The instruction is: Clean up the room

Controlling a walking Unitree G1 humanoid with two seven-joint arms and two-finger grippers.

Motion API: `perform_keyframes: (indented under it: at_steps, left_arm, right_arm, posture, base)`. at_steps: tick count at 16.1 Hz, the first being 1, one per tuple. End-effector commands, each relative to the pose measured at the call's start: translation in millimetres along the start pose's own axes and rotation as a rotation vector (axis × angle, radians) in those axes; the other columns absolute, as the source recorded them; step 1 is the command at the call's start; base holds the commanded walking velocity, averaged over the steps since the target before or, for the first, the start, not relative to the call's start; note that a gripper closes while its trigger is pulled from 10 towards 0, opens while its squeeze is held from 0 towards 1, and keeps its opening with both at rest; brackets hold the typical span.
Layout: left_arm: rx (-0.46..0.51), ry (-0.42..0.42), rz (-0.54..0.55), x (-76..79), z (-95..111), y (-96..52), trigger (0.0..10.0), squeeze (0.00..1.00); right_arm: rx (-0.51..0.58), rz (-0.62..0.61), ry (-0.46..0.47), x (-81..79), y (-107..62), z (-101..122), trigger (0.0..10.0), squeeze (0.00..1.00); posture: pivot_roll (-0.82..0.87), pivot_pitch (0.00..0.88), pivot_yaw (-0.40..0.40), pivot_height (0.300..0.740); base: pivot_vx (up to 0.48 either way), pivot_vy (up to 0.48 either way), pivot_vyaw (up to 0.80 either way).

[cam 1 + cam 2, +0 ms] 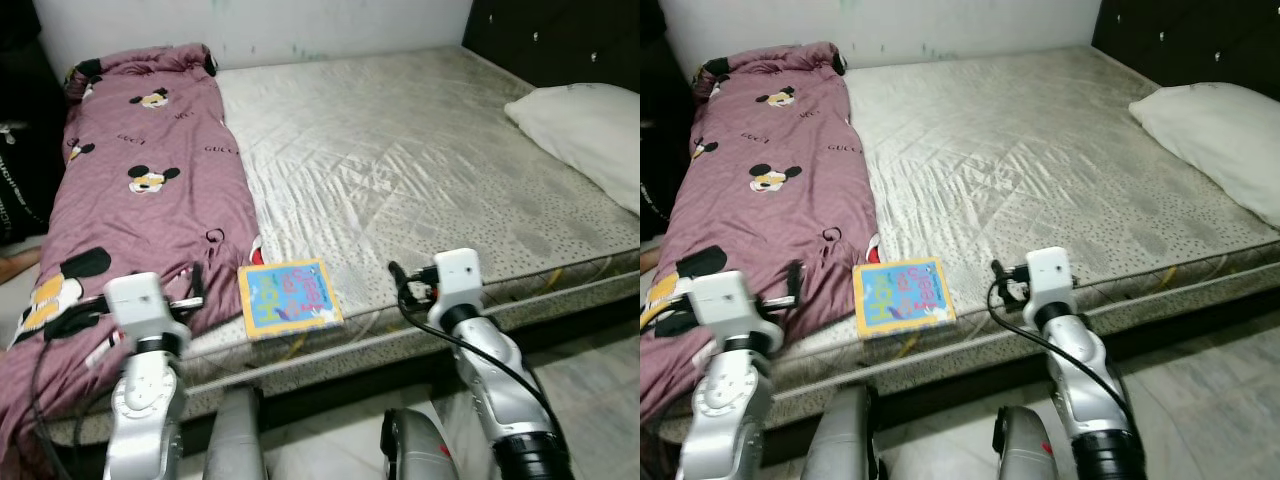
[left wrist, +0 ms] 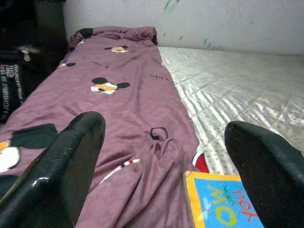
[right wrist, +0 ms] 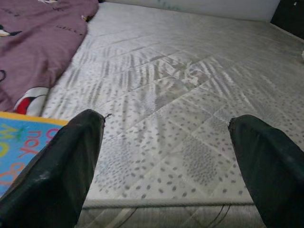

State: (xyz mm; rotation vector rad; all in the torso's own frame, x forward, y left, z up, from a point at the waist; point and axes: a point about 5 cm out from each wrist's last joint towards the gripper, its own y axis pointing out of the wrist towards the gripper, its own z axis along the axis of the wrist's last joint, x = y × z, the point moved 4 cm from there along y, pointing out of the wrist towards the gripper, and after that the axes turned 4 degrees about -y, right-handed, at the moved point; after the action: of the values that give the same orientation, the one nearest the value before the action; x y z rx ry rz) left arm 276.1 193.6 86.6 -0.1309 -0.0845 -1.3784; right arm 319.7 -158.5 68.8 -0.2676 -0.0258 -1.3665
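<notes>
A: Site noted: bare mattress [image 1: 420, 150], mauve cartoon-print blanket [image 1: 140, 200] laid lengthwise along the robot's left side, white pillow [image 1: 590, 125] at the far right by the dark headboard [image 1: 560, 40].

B: Item out of place?

A: Colourful book [image 1: 288, 297], flat near the front edge of the mattress, just beside the blanket's lower folds, between the two arms.

B: Left gripper [image 2: 166, 166]?

A: Raised at the front edge, over the blanket's near end, aimed along the blanket. Jaws wide apart, nothing between them, no contact seen. Book corner visible by the inner finger.

B: Right gripper [image 3: 166, 161]?

A: Raised at the front edge, right of the book. Jaws likewise wide, empty, pointed out over open mattress; book edge just beyond one finger.

B: Step in hand, as judged?

A: Likely picking up the book. Recommended: approach low from the near edge, slide one finger under the cover, close on the spine side rather than a loose page corner. Soft mattress likely to give under pressure, so press lightly. Keep clear of the blanket folds to avoid snagging cloth with the book.
</notes>
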Motion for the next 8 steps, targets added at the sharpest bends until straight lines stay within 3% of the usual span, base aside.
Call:
perform_keyframes:
  at_steps: [1,5,8]
  left_arm:
    - [0.022,0.002,0.006,-3.9,6.4,1.4,10.0,0.0]
    - [0.01,0.004,-0.002,-2.0,4.4,2.2,10.0,0.0]
    - [-0.013,0.004,0.005,-0.9,0.6,3.1,10.0,0.0]
  right_arm:
    - [0.027,0.009,0.004,-2.6,3.1,7.7,10.0,0.0]
    - [0.034,0.02,-0.013,-4.1,3.3,9.1,10.0,0.0]
    - [0.033,0.019,-0.008,-4.0,3.2,8.6,10.0,0.0]
  posture:
    - [-0.03,0.0,0.011,0.604]
    - [-0.03,0.0,0.012,0.604]
    - [-0.03,0.0,0.013,0.604]
  base:
    - [0.409,0.0,0.0]
    - [0.377,0.0,0.0]
    - [0.0,0.0,0.15]
